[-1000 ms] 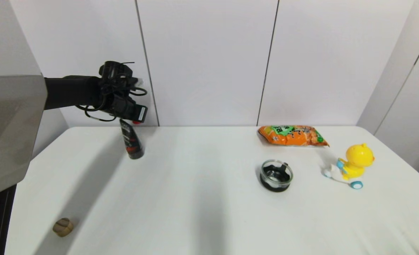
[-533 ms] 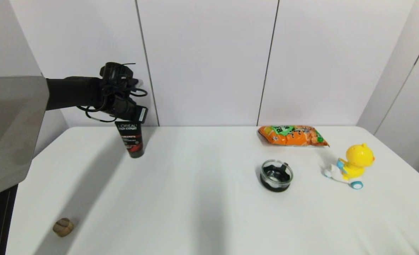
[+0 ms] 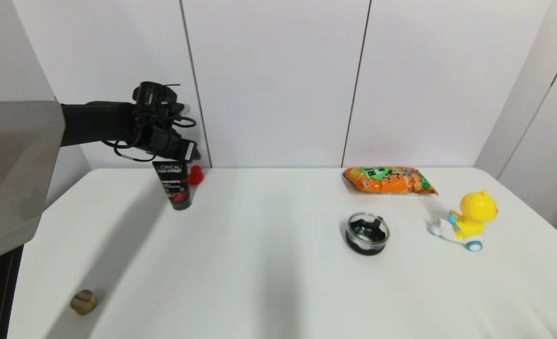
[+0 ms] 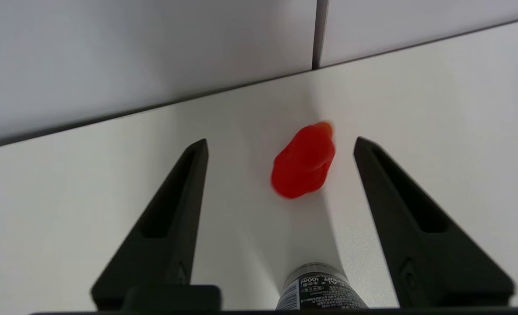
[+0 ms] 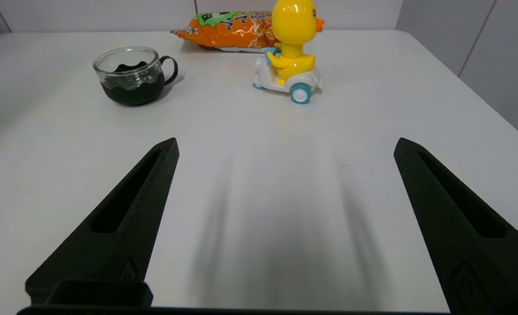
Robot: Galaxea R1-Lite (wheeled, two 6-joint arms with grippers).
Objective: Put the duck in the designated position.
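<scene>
A black tube (image 3: 173, 184) is standing upright near the far left corner of the white counter (image 3: 259, 263). A small brown knob (image 3: 83, 302) is lying near the front left edge. To the right, a glass cup (image 3: 367, 232) (dark inside) is sitting near an orange snack bag (image 3: 387, 180), while a yellow duck toy (image 3: 466, 220) is riding a white scooter.

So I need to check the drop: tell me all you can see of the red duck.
The duck is small, red with an orange tip and rubbery-looking, a rounded lump whose shape is smeared in the left wrist view. It sits at the table's far left, near the wall, just right of the black tube. The left hand is above it, open, fingers not touching it. Whether it touches the tube is unclear.
</scene>
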